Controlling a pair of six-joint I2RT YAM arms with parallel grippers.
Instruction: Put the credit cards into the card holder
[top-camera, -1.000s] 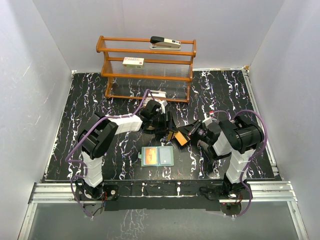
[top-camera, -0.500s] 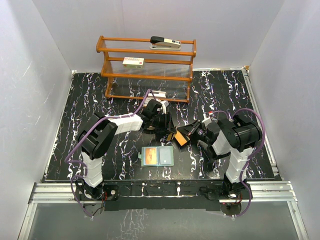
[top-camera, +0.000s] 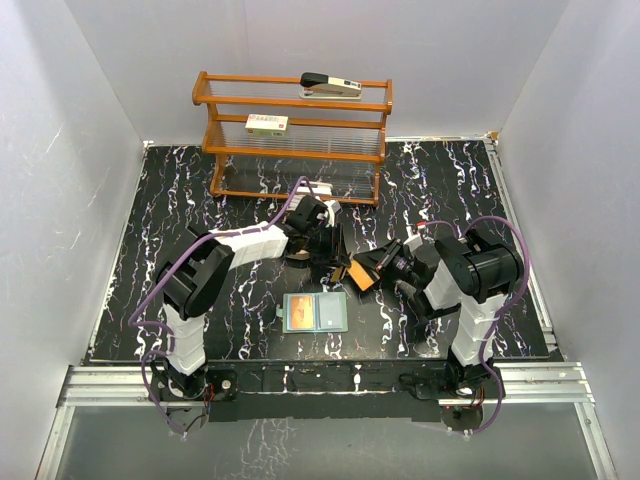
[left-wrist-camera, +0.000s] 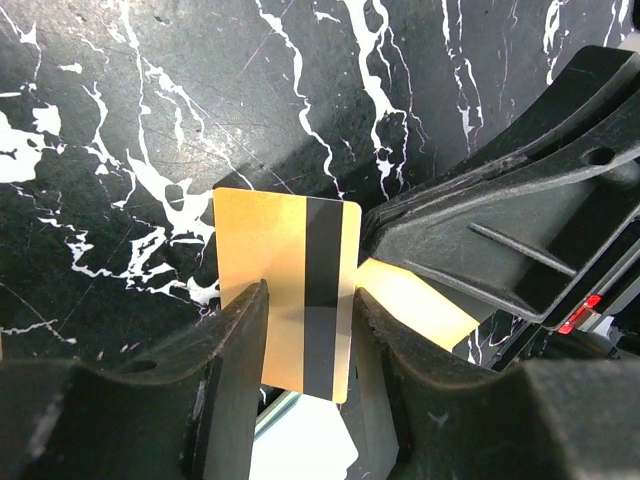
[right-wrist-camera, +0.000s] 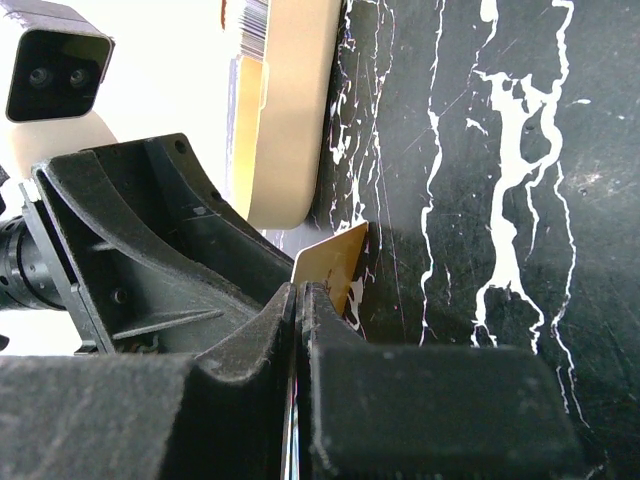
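Note:
The card holder (top-camera: 315, 312) lies open and flat near the front of the table, an orange card in its left pocket. Just behind it, my right gripper (top-camera: 368, 270) is shut on a gold credit card (top-camera: 358, 276). In the right wrist view a corner of the gold credit card (right-wrist-camera: 335, 262) sticks out past the right gripper (right-wrist-camera: 302, 290). My left gripper (top-camera: 330, 255) meets it from the left. In the left wrist view the gold credit card (left-wrist-camera: 285, 270), showing a black stripe, lies across the gap of the left gripper (left-wrist-camera: 310, 300). Its jaws stand apart, and the card's right edge sits against one finger.
A wooden rack (top-camera: 295, 140) at the back carries a stapler (top-camera: 330, 84) and a white labelled box (top-camera: 266, 124). A tan oval tray (right-wrist-camera: 290, 120) sits close behind the two grippers. White walls close in the black marbled table (top-camera: 180, 220) on three sides.
My left gripper's jaws have narrowed around the gold card, and its wrist has shifted slightly towards the back. The right gripper and its card have barely moved.

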